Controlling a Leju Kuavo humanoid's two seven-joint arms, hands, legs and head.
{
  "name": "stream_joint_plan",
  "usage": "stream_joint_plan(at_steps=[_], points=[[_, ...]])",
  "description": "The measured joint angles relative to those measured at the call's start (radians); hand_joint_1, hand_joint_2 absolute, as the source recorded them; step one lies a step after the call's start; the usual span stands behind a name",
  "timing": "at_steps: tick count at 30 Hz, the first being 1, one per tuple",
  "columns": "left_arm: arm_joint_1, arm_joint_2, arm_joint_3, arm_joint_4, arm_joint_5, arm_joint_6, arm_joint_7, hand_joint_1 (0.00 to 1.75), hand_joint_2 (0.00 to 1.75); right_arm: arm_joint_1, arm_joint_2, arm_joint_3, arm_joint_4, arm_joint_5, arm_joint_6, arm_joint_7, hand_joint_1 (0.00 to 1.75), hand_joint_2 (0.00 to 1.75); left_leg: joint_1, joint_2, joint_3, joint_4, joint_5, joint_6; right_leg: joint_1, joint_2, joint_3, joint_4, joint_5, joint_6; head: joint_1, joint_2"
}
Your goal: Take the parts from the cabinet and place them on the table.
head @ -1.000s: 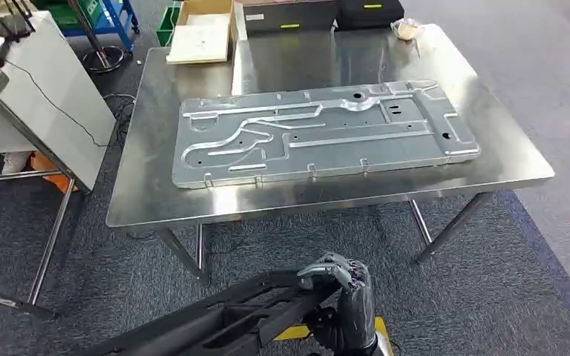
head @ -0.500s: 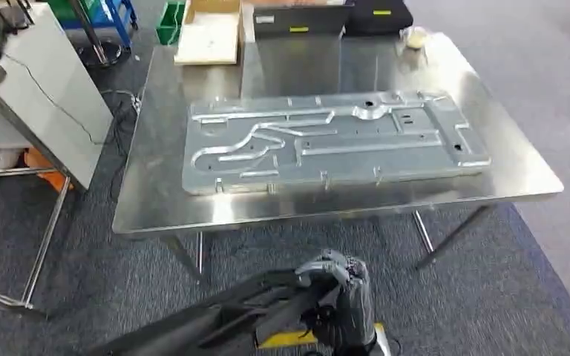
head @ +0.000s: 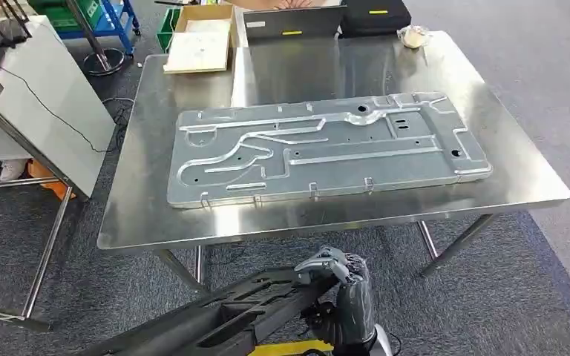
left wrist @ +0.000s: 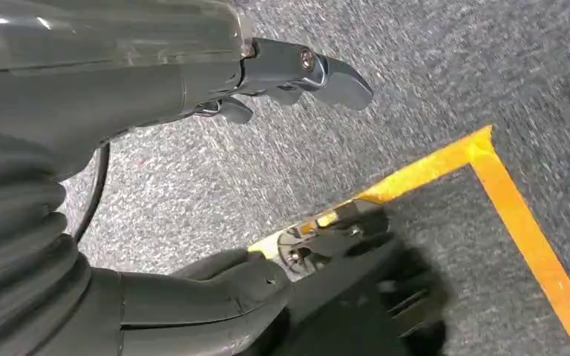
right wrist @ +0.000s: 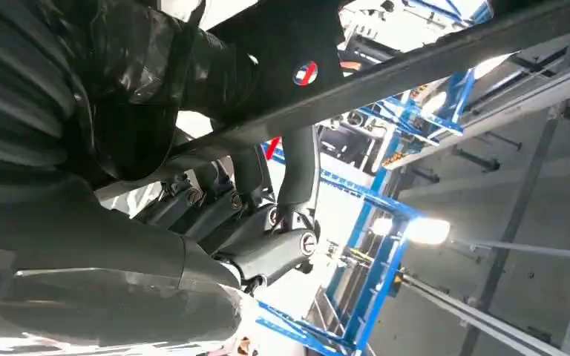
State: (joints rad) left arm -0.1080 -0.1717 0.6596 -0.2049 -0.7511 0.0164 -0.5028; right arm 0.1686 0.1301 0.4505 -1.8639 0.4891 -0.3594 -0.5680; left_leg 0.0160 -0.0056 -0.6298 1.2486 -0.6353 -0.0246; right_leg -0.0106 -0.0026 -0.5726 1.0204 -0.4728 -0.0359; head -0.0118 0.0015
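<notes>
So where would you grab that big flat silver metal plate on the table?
Probably the long near edge of the big flat silver metal plate, coming from the front of the steel table: it lies flat, and small tabs stand up there to hook.

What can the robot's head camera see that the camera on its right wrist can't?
The head view alone shows the steel table with a big flat metal plate lying on it, a cardboard box at the far edge, and grey carpet below. The right wrist view alone shows blue metal racks and a bright light, seen from underneath. Both show the right hand gripping a long black frame part; in the wrist view its fingers wrap around that black bar.
</notes>
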Motion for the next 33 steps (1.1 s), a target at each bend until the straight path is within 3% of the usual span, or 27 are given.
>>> stream_joint_plan(at_steps=[1,2,4,5,6,7,10,11,12,13,15,16,17,18,20,21,22,25,27,28,30,31,32,33], points=[[0.001,0.0,0.002,0.0,0.0,0.0,0.0,0.0,1.75,0.0,0.0,0.0,0.0,0.001,0.0,0.0,1.75,1.75,0.0,0.0,-0.037,0.06,-0.013,-0.001,0.002,0.0,0.001,0.001,-0.003,-0.002,0.0,0.0],[0.002,0.0,0.003,0.0,0.0,-0.001,-0.001,0.0,1.75,0.0,0.0,-0.001,0.0,0.001,0.0,0.0,1.75,1.75,0.0,0.0,-0.051,0.069,0.005,0.0,0.003,0.002,0.004,0.002,-0.006,-0.002,0.0,0.0],[0.002,0.0,0.003,0.0,0.0,-0.002,-0.007,0.0,1.75,0.0,0.001,-0.003,-0.001,0.001,-0.004,0.0,1.75,1.75,-0.002,0.0,-0.008,-0.053,0.102,0.011,0.007,0.005,0.017,0.002,-0.014,-0.001,0.0,0.0],[0.002,0.0,0.004,0.0,0.0,-0.003,-0.01,0.0,1.75,0.0,0.002,-0.005,-0.002,0.002,-0.005,0.0,1.75,1.75,-0.006,0.0,0.032,-0.148,0.157,0.021,0.008,0.005,0.026,0.002,-0.018,0.0,0.0,0.0],[0.002,0.002,0.005,0.0,0.0,-0.003,-0.012,0.0,1.75,0.0,0.004,-0.008,-0.003,0.003,-0.008,0.0,1.75,1.75,-0.012,0.001,0.055,-0.218,0.182,0.037,0.006,0.005,0.027,0.001,-0.022,0.002,0.0,0.0],[0.001,0.004,0.008,0.0,0.0,-0.003,-0.014,0.0,1.75,0.0,0.006,-0.01,-0.004,0.003,-0.01,0.001,1.75,1.75,-0.016,0.003,0.065,-0.235,0.173,0.044,0.014,0.004,0.026,0.006,-0.025,0.01,0.0,0.0],[0.002,0.003,0.011,0.0,0.0,-0.004,-0.016,0.0,1.75,0.0,0.009,-0.014,-0.006,0.003,-0.015,0.001,1.75,1.75,-0.021,0.0,0.065,-0.241,0.173,0.046,0.006,0.003,0.025,-0.003,-0.022,0.025,0.0,0.0],[0.003,0.002,0.011,0.0,0.0,-0.005,-0.017,0.0,1.75,0.0,0.009,-0.015,-0.011,0.003,-0.016,0.001,1.75,1.75,-0.009,0.0,0.075,-0.26,0.181,0.054,0.014,0.003,0.03,-0.005,-0.025,0.033,0.0,0.0],[0.003,0.0,0.011,0.0,0.0,-0.005,-0.017,0.0,1.75,0.0,0.009,-0.016,-0.014,0.003,-0.016,0.001,1.75,1.75,-0.006,0.003,0.084,-0.272,0.186,0.057,0.01,0.003,0.028,0.014,-0.038,0.037,0.0,0.0],[0.002,0.0,0.011,0.0,0.0,-0.005,-0.018,0.0,1.75,-0.001,0.009,-0.016,-0.017,0.003,-0.017,0.001,1.75,1.75,-0.005,0.004,0.085,-0.274,0.188,0.064,0.008,0.004,0.004,0.061,-0.07,0.04,0.0,0.0],[0.001,-0.002,0.013,0.0,0.0,-0.006,-0.018,0.0,1.75,0.001,0.009,-0.016,-0.02,0.003,-0.018,0.003,1.75,1.75,-0.005,0.004,0.085,-0.273,0.185,0.066,0.0,0.004,-0.076,0.216,-0.142,0.048,0.0,0.0],[0.001,-0.002,0.014,0.0,0.002,-0.008,-0.018,0.0,1.75,0.002,0.009,-0.017,-0.02,0.005,-0.018,0.004,1.75,1.75,-0.006,0.004,0.085,-0.272,0.184,0.066,-0.002,0.003,-0.11,0.275,-0.159,0.052,0.0,0.0],[0.001,-0.002,0.017,0.0,0.006,-0.008,-0.018,0.0,1.75,0.002,0.009,-0.017,-0.02,0.005,-0.017,0.006,1.75,1.75,-0.005,0.004,0.085,-0.271,0.182,0.065,-0.005,0.003,-0.127,0.296,-0.151,0.055,0.0,0.0],[0.001,-0.003,0.019,0.0,0.006,-0.008,-0.017,0.0,1.75,0.002,0.009,-0.017,-0.02,0.005,-0.017,0.01,1.75,1.75,-0.004,0.004,0.087,-0.269,0.179,0.063,-0.009,0.003,-0.121,0.271,-0.12,0.059,0.0,0.0],[0.001,-0.009,0.021,0.0,0.006,-0.006,-0.018,0.0,1.75,0.002,0.009,-0.018,-0.021,0.007,-0.017,0.015,1.75,1.75,-0.001,0.0,0.091,-0.259,0.17,0.055,-0.017,0.002,-0.047,0.107,-0.017,0.062,0.0,0.0],[0.001,-0.011,0.021,0.0,0.006,-0.005,-0.018,0.0,1.75,0.002,0.009,-0.018,-0.022,0.008,-0.017,0.015,1.75,1.75,-0.001,-0.001,0.091,-0.251,0.163,0.048,-0.02,0.002,-0.012,0.025,0.01,0.062,0.0,0.0],[-0.001,-0.012,0.022,0.0,0.006,-0.004,-0.018,0.0,1.75,0.001,0.01,-0.018,-0.022,0.009,-0.018,0.016,1.75,1.75,-0.008,-0.001,0.088,-0.244,0.157,0.039,-0.01,0.004,-0.008,0.017,-0.006,0.058,0.0,0.0],[-0.001,-0.012,0.023,0.0,0.006,-0.003,-0.019,0.0,1.75,0.003,0.012,-0.023,-0.023,0.011,-0.021,0.016,1.75,1.75,-0.002,-0.001,0.09,-0.247,0.156,0.02,-0.004,0.009,-0.013,0.019,-0.003,0.036,0.0,0.0],[-0.002,-0.012,0.023,0.0,0.006,-0.003,-0.021,0.0,1.75,0.003,0.018,-0.027,-0.028,0.015,-0.022,0.017,1.75,1.75,0.003,0.0,0.088,-0.235,0.143,0.009,-0.011,0.007,-0.006,0.007,0.003,0.022,0.0,0.0],[-0.003,-0.012,0.023,0.0,0.006,-0.002,-0.021,0.0,1.75,0.003,0.021,-0.029,-0.029,0.02,-0.029,0.018,1.75,1.75,0.003,0.0,0.07,-0.194,0.113,0.006,-0.012,0.006,-0.005,0.006,0.002,0.014,0.0,0.0],[-0.002,-0.012,0.025,0.0,0.006,-0.002,-0.024,0.0,1.75,0.004,0.024,-0.039,-0.031,0.037,-0.054,0.034,1.75,1.75,0.004,0.0,-0.006,-0.034,0.032,-0.001,-0.009,0.003,-0.005,0.006,0.0,0.009,0.0,0.0],[-0.001,-0.012,0.026,0.0,0.004,-0.002,-0.025,0.0,1.75,0.005,0.024,-0.048,-0.031,0.048,-0.066,0.045,1.75,1.75,0.004,0.0,-0.041,0.037,0.007,-0.003,-0.007,0.003,-0.006,0.006,-0.001,0.008,0.0,0.0],[0.003,-0.012,0.026,0.0,-0.002,-0.002,-0.028,0.0,1.75,0.004,0.024,-0.065,-0.031,0.067,-0.077,0.063,1.75,1.75,0.004,0.0,-0.061,0.075,0.005,-0.003,-0.005,0.003,-0.005,0.006,-0.001,0.008,0.0,0.0],[0.005,-0.011,0.026,0.0,-0.002,-0.004,-0.03,0.0,1.75,0.003,0.024,-0.088,-0.034,0.086,-0.085,0.082,1.75,1.75,0.004,0.0,-0.057,0.061,0.027,-0.001,-0.004,0.004,-0.003,0.007,-0.002,0.007,0.0,0.0]])
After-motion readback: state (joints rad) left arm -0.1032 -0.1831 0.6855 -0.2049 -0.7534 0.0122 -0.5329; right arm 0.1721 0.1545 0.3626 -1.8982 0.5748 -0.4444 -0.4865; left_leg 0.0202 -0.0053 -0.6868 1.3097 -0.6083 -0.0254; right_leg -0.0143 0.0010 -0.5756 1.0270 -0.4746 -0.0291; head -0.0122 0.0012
